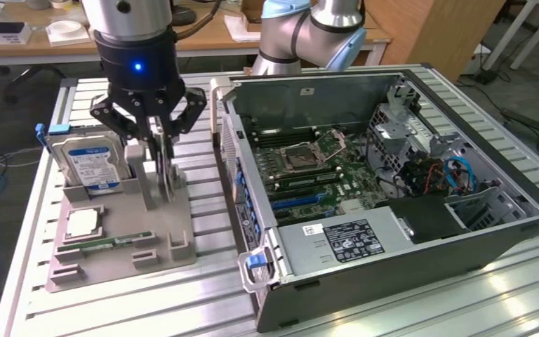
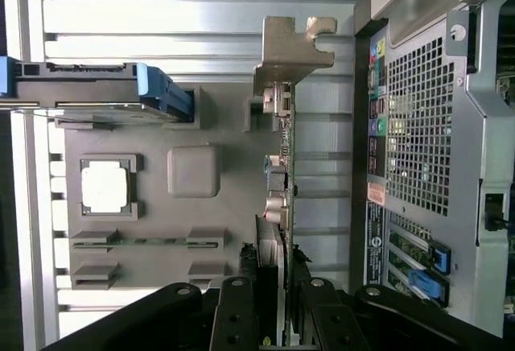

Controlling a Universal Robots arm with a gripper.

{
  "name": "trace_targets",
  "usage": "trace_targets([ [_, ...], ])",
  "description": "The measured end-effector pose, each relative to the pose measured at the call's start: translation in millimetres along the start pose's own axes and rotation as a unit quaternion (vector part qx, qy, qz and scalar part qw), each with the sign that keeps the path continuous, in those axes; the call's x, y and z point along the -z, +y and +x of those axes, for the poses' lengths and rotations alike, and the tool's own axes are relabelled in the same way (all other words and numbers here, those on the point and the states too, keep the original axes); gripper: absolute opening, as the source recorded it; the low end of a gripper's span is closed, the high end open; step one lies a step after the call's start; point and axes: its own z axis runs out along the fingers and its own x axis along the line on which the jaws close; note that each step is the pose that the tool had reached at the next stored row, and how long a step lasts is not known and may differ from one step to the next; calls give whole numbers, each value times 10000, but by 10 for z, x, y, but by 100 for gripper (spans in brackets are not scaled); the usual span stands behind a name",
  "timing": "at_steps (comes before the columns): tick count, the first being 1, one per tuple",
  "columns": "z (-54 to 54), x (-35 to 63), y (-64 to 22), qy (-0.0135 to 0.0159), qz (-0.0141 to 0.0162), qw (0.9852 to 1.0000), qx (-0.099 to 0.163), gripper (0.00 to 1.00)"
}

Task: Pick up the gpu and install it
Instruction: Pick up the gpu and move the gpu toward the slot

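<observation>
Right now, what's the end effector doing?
End effector: closed on the gpu, which stands upright in the gray holder.

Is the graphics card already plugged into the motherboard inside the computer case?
No, the gpu stands on edge in the gray holder, outside the computer case.

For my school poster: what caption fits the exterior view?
Gripper clamps the upright gpu in its grey holder.

The arm (image 1: 124, 15) hangs upright, wrist vertical. Its gripper (image 1: 157, 137) points straight down, the fingers (image 2: 233, 319) closed on both faces of the standing gpu (image 2: 282, 182).
</observation>
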Motion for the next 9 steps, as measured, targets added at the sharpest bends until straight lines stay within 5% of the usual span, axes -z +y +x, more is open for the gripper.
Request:
trace_targets([
  [9, -4, 172, 1, 0, 0, 10000, 0, 26],
])
